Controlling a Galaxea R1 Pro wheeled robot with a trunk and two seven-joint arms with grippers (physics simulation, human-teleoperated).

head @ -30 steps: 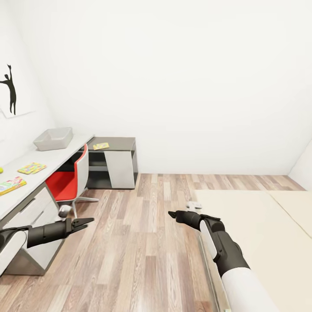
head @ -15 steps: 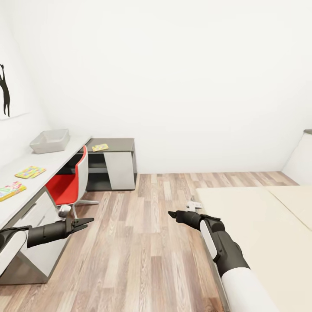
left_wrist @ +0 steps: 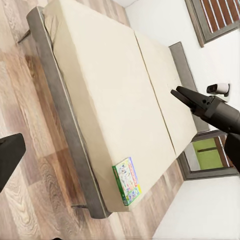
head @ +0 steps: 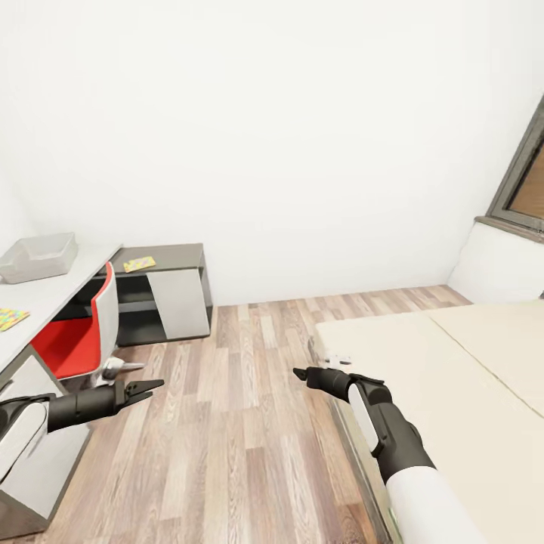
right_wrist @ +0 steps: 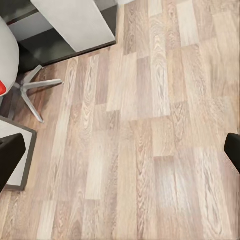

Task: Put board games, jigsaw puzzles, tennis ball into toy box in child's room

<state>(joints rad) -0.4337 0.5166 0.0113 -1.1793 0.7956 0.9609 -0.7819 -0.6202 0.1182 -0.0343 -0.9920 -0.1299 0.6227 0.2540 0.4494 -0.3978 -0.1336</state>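
1. We stand on the wooden floor (head: 249, 423) between the table (head: 45, 298) on our left and the bed (head: 453, 393) on our right, both arms held out low ahead of us
2. Our left gripper (head: 140, 391) carries nothing; in the head view its fingers are visibly spread apart, so it is open
3. Our right gripper (head: 302, 373) also holds nothing, and it is open too
4. The toy box (head: 38, 257) sits at the far end of the table, well apart from a jigsaw puzzle (head: 10, 318) near the table's front edge; a small yellow item (head: 139, 264) lies on the lower dark desk (head: 162, 257) beyond the red chair (head: 72, 344)
5. In the left wrist view one board game (left_wrist: 127, 181) lies flat at a corner of the mattress, close to its edge
6. We judge that box light, stiff and smooth, so likely to slip; lying flat, it offers little to pinch from above
7. We would take it by the long side nearest the mattress edge, with one finger under and one over
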